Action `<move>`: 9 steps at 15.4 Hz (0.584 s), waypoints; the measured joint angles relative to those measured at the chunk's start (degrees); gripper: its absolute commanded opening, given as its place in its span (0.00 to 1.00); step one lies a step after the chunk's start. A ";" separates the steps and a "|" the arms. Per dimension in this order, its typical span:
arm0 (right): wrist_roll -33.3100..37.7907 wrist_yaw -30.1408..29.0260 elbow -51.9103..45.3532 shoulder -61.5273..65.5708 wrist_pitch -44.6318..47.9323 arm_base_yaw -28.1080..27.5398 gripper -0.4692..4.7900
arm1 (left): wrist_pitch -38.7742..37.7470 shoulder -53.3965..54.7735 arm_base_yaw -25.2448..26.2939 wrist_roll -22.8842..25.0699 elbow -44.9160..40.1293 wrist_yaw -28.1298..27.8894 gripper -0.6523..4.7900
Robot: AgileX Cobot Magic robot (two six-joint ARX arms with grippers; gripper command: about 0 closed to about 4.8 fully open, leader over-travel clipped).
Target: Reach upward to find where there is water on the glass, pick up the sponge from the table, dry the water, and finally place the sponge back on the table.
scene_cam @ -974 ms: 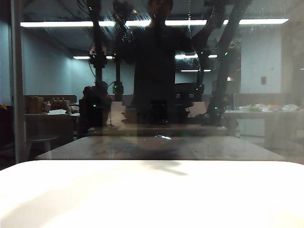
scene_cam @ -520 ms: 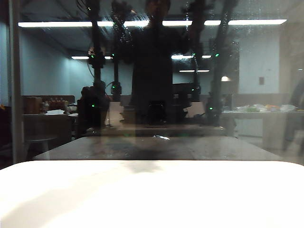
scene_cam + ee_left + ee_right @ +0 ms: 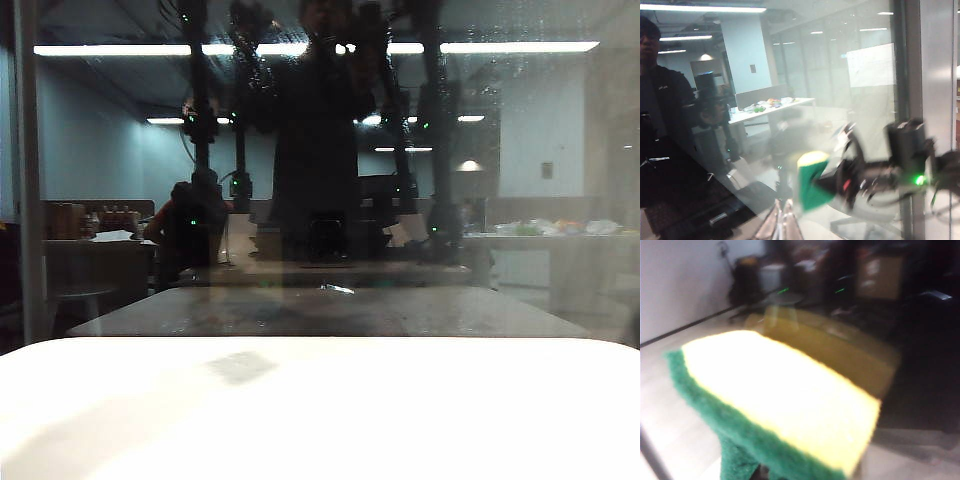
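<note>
Your right claw (image 3: 827, 185) is clamped shut on the sponge (image 3: 775, 410), held up in front of the glass (image 3: 560, 150), well above the table (image 3: 320, 420). In the left wrist view the sponge (image 3: 810, 180) shows yellow foam above and green scouring layer below, blurred, with the right arm's dark body and a green light behind it, beside the grey frame bar (image 3: 935, 100). Its faint reflection sits in the glass in the right wrist view. Water (image 3: 520, 65) shows as whitish specks high on the glass. Your left claw: only thin tips (image 3: 782, 222) are visible near the glass; it is shut and empty.
</note>
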 measured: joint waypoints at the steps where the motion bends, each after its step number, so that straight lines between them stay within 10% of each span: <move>1: -0.55 2.03 -0.04 0.37 -0.02 1.42 0.07 | 0.00 0.00 0.00 0.00 0.00 0.00 0.11; 9: -4.22 2.58 -0.09 -1.44 -5.05 -3.45 0.07 | 0.00 -0.02 0.02 0.00 0.00 -0.02 0.11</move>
